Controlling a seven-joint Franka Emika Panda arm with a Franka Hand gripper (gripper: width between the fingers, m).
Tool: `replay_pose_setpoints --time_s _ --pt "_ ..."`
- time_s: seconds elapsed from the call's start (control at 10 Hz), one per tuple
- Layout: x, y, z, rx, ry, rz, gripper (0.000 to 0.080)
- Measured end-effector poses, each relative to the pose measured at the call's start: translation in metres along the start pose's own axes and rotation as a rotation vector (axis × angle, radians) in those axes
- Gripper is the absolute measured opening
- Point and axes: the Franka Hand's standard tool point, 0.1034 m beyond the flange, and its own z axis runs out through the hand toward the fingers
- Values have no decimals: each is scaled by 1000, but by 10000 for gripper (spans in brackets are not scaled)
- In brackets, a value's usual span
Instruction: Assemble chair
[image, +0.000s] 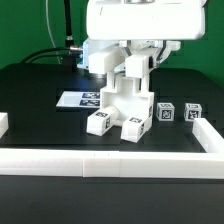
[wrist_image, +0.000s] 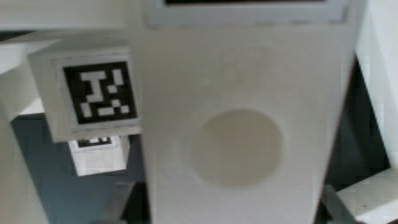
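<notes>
The partly built white chair (image: 122, 100) stands upright in the middle of the black table, with two tagged feet (image: 98, 123) (image: 133, 125) at its front. My gripper (image: 136, 62) comes down from above and is shut on the chair's back piece, over the upright panel. In the wrist view that back piece fills the space between my gripper's (wrist_image: 240, 208) fingers; it is flat, white and has a shallow oval dent. Beside it is a tagged chair piece (wrist_image: 102, 92), and a smaller tag (wrist_image: 98, 150) shows below. The fingertips are mostly hidden at the back piece's sides.
Two small tagged white blocks (image: 165, 112) (image: 191, 113) lie on the exterior view's right of the chair. The marker board (image: 78, 99) lies flat on the chair's left. A low white border wall (image: 110, 160) runs along the front and both sides. Black cables hang at the back.
</notes>
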Motion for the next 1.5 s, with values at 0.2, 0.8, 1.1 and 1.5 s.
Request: replay_pose_setpoints --time_s 0.2,0.8,1.1,1.5 --pt "0 0 2 -1 2 -1 285" --pt "3 -6 1 9 29 -12 285" --pt "3 -6 1 9 29 -12 285" --pt "3 -8 -4 16 34 -13 285"
